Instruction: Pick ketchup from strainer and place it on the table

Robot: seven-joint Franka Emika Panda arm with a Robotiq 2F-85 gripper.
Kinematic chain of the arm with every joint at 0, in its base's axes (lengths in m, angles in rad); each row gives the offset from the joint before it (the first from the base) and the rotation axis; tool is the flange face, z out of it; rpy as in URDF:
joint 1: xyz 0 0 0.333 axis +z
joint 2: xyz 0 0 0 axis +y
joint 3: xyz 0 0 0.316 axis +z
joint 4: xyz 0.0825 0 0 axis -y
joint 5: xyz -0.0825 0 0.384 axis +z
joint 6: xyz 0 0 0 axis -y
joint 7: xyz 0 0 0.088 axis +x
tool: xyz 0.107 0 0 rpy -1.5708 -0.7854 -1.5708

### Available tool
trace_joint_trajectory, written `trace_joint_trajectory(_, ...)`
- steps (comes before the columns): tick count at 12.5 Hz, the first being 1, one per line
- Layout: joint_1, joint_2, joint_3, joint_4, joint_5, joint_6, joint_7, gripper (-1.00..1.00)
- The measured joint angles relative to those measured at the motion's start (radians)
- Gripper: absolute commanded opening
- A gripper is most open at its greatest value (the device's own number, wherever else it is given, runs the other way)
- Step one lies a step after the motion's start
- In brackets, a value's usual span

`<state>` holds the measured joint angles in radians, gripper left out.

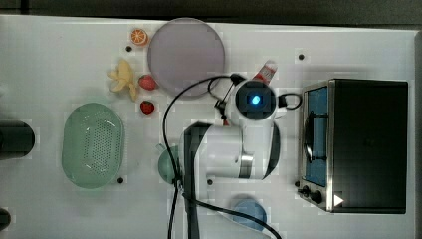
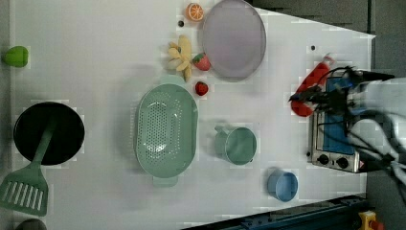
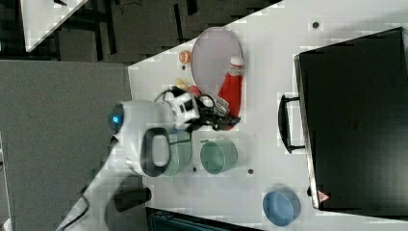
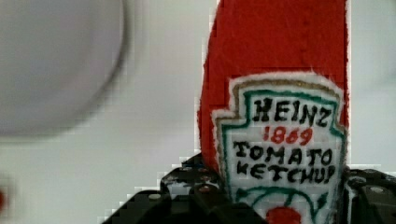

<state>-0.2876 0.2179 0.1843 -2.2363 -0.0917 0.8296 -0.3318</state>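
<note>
The ketchup (image 2: 312, 86) is a red bottle with a white cap, over the table (image 2: 95, 48) between the lilac plate and the oven. My gripper (image 2: 299, 99) is shut on its lower end. In the wrist view the label of the ketchup (image 4: 280, 93) fills the space between the dark fingers (image 4: 187, 193). The right view has the ketchup (image 3: 232, 91) lying along the plate's edge with my gripper (image 3: 224, 120) at its base. From the top view only the cap end of the ketchup (image 1: 266, 72) pokes out past the arm. The pale green strainer (image 1: 93, 144) holds nothing and stands far off at the top view's left.
A black toaster oven (image 1: 366, 144) stands close to the ketchup at the top view's right. The lilac plate (image 1: 186, 56), two strawberries (image 1: 147, 82), a banana (image 1: 123, 77) and an orange slice (image 1: 139, 36) lie further back. A green mug (image 2: 238, 145) and a blue cup (image 2: 282, 186) stand nearer.
</note>
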Motion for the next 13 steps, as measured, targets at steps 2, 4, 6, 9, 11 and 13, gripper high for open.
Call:
trace_joint_trajectory(2,0.018,0.076,0.008,-0.039,0.000,0.061,0.000,0.67)
trace_joint_trajectory(4,0.035,0.168,0.016,-0.049,0.001,0.125,-0.002,1.00)
trace_joint_trajectory(6,0.046,0.202,0.014,-0.066,0.000,0.121,-0.003,1.00)
trace_joint_trajectory(9,0.044,0.114,0.021,-0.092,-0.002,0.114,-0.007,1.00)
trace_joint_trajectory(11,0.037,0.014,0.029,-0.049,0.002,0.046,-0.007,1.00)
trace_joint_trajectory(13,0.041,-0.103,0.024,0.039,-0.003,-0.078,-0.005,1.00)
